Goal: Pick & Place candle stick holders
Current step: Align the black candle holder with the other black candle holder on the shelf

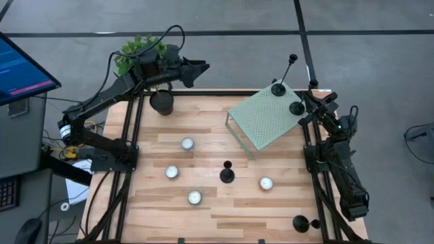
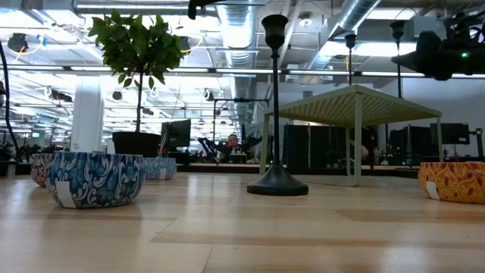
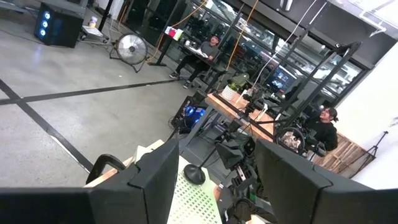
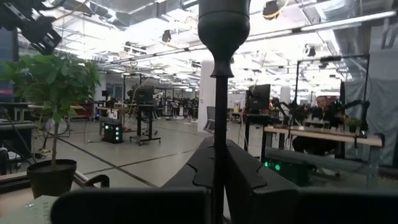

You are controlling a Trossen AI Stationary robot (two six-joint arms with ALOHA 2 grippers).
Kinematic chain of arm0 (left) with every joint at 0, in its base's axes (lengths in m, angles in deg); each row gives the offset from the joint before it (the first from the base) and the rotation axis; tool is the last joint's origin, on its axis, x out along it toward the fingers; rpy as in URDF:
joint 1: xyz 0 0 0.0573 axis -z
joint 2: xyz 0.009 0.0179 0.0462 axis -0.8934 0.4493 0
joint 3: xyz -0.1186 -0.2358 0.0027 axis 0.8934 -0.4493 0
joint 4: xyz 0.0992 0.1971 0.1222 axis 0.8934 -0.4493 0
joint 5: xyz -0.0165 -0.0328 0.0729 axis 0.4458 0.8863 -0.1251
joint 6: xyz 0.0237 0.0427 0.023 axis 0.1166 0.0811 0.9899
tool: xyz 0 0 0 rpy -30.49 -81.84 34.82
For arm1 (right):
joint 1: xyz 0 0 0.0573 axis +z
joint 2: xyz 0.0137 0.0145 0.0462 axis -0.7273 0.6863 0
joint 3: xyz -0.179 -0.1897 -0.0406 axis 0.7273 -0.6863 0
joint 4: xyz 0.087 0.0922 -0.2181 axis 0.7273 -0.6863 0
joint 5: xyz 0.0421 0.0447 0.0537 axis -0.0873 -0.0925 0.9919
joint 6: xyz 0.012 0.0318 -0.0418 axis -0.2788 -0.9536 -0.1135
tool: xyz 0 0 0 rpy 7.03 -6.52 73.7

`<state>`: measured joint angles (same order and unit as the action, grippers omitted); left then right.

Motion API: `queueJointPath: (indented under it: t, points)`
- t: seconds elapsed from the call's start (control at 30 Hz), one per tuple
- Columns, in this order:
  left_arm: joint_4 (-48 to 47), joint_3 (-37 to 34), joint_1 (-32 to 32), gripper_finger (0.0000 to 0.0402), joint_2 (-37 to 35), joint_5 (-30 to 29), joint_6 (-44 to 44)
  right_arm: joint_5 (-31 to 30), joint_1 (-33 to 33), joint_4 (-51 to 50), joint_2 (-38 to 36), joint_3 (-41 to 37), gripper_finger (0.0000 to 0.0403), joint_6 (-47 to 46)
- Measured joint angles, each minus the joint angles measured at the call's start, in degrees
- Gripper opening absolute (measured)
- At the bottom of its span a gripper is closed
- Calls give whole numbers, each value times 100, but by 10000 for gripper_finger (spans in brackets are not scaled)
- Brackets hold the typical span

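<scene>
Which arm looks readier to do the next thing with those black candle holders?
Right. The right gripper is closed around a holder at the green stand. The left gripper hangs open by the plant, far from any holder.

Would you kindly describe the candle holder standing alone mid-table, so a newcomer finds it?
Start at the pale green perforated stand on the wooden table. Just in front of it stands a black candle holder, among white tealights. Unlike the others, it stands on bare wood, far from any edge.

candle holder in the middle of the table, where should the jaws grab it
Grip the candle holder by its thin upright stem, well above the disc base, coming in level from the side. It stands upright and alone, tealights well apart, so the jaws can straddle the stem.
</scene>
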<state>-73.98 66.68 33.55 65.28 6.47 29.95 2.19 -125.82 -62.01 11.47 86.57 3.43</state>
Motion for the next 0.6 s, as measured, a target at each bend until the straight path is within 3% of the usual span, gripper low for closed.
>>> queueJointPath:
  t: [0.37,0.6]
  points:
    - [5,0,-1,213,0,0,0,-106,-2,-190,0,15,17,0]
    - [3,0,-1,213,0,0,0,-215,-2,-238,0,7,87,-2]
